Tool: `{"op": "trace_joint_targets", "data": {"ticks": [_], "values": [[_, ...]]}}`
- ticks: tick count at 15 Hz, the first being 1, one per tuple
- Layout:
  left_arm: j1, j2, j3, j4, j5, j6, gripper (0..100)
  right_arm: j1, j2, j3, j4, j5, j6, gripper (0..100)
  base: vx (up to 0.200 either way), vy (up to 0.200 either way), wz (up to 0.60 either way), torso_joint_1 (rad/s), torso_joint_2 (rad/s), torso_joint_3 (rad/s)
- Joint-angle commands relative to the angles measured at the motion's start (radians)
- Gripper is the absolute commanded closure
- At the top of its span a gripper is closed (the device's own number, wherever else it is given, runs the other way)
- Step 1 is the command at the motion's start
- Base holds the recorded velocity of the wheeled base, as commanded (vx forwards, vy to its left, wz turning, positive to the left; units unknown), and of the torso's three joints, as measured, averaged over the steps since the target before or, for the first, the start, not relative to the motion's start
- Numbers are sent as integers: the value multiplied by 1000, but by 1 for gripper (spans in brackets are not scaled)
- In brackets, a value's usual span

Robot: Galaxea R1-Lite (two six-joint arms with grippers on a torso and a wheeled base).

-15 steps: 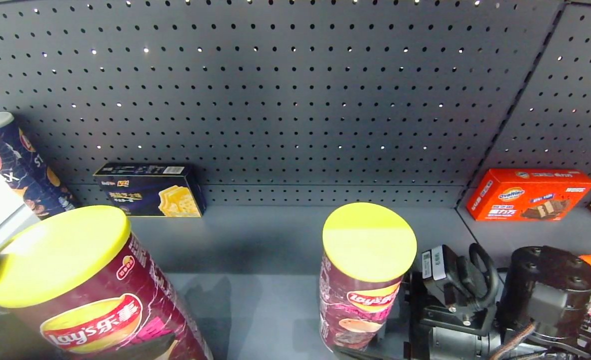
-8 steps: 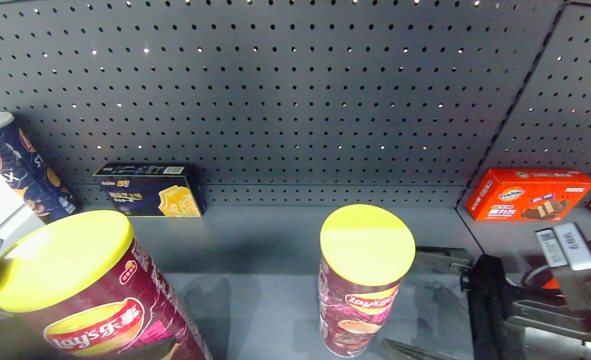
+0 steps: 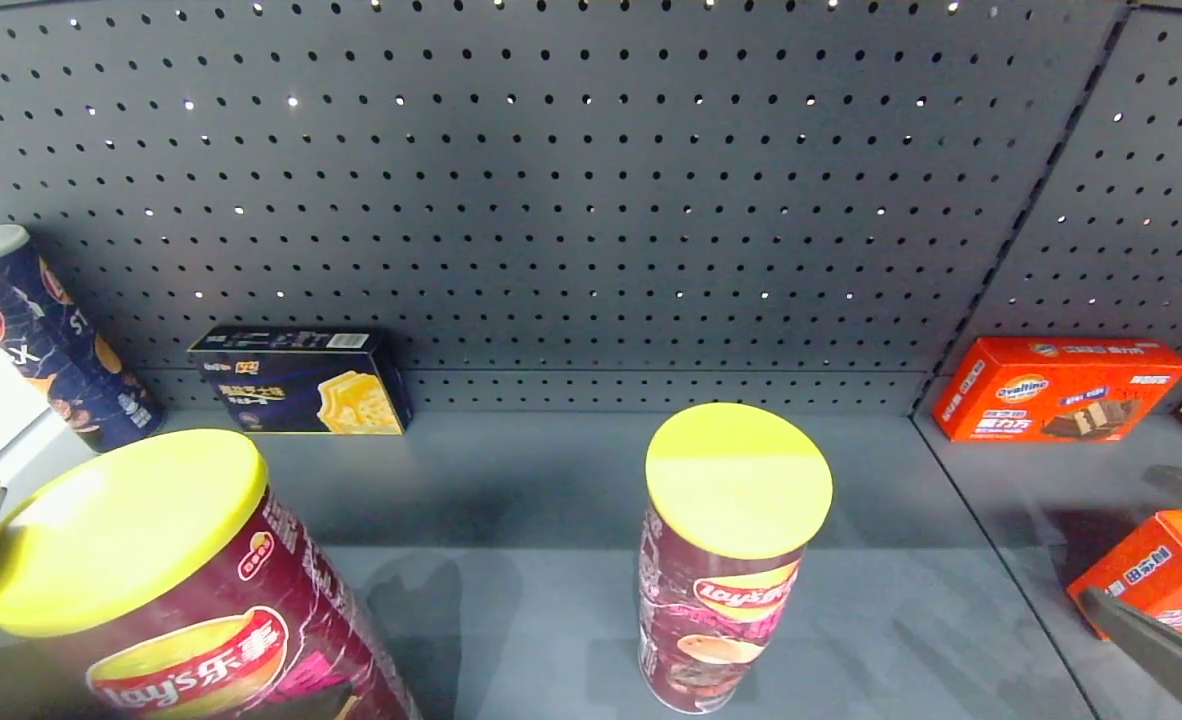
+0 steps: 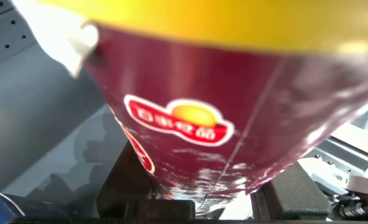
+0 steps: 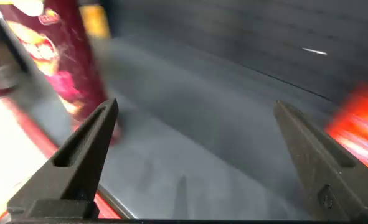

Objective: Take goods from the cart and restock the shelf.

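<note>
While the held can (image 3: pixel 151 590) is clenched low on its body by the left hand (image 4: pixel 202 202), it is seen tilted, well to the left of the standing can (image 3: pixel 726 560) and nearer the camera. The standing can is upright on the shelf (image 3: pixel 551 480), yellow lid on. To the right of the standing can, the right hand (image 5: pixel 196 106) is spread wide, nothing between its fingers.

A light, stiff tube is judged here: glossy, likely slippery, and easily dented if squeezed hard. Hold is best taken on the wall, never on the lid, which could pop off.

The held can's base is cut off, and the left hand's fingers are mostly covered by it. Whether the can is already over the shelf cannot be told. The orange box (image 3: pixel 1166 575), right of the standing can, is partly cut off.
</note>
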Motion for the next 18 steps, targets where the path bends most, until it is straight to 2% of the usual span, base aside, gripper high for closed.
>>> {"op": "trace_joint_targets", "data": {"ticks": [1,2,5,7,9,11,13,14,15,16,18], "values": [[-3,-4,1,0,0,0,100,-20,-389,133,173,-177,-5,0,0,0,0,0,0,0],[-2,-12,1,0,0,0,100,-23,-459,138,268,-192,-8,0,0,0,0,0,0,0],[-2,-37,14,0,0,0,100,-91,-740,106,752,-195,-44,0,0,0,0,0,0,0],[-5,-38,25,0,-2,2,100,-131,-775,98,868,-198,-83,0,0,0,0,0,0,0],[-5,-38,28,-2,-2,2,100,-186,-768,96,867,-205,-95,0,0,0,0,0,0,0],[-5,-38,39,-2,-2,3,100,-356,-653,96,867,-241,-92,0,0,0,0,0,0,0],[-6,-40,54,-6,-2,3,100,-661,-643,96,867,-238,-92,0,0,0,0,0,0,0],[-6,-47,65,-22,-2,3,100,-780,-660,98,867,-221,-69,0,0,0,0,0,0,0],[-6,-50,74,-34,-2,3,100,-793,-668,106,864,-197,-34,0,0,0,0,0,0,0],[-6,-55,88,-55,-2,2,100,-783,-669,136,796,-192,11,0,0,0,0,0,0,0],[-6,-67,96,-59,-3,2,100,-783,-669,194,669,-154,6,0,0,0,0,0,0,0]]}}
